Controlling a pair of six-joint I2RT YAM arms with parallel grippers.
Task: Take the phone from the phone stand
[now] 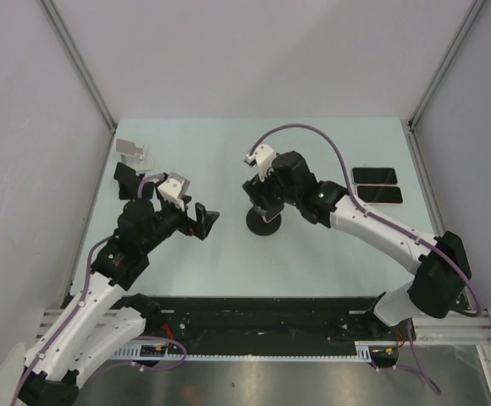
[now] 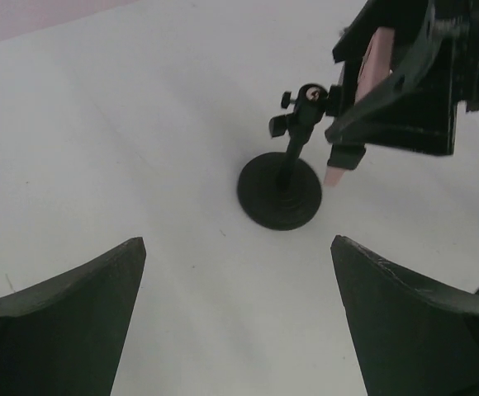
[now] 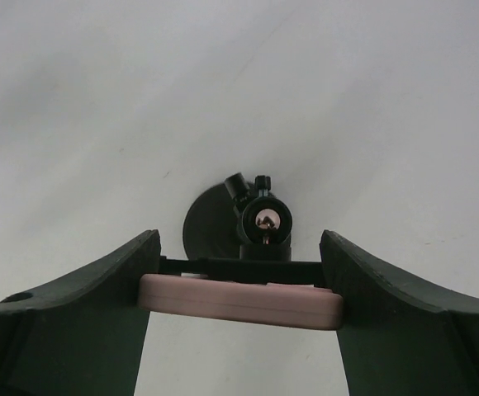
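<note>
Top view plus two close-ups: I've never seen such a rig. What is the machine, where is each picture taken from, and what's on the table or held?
These are two robot arms bolted at the near edge of a table. The wide picture comes from a fixed camera above and behind them; each close-up comes from a camera on one wrist, looking out between that arm's fingers. A black phone stand holds a pink phone. At the right lie two more phones, and a grey holder stands far left. The right gripper has its fingers against both ends of the pink phone. The left gripper is open and empty.
</note>
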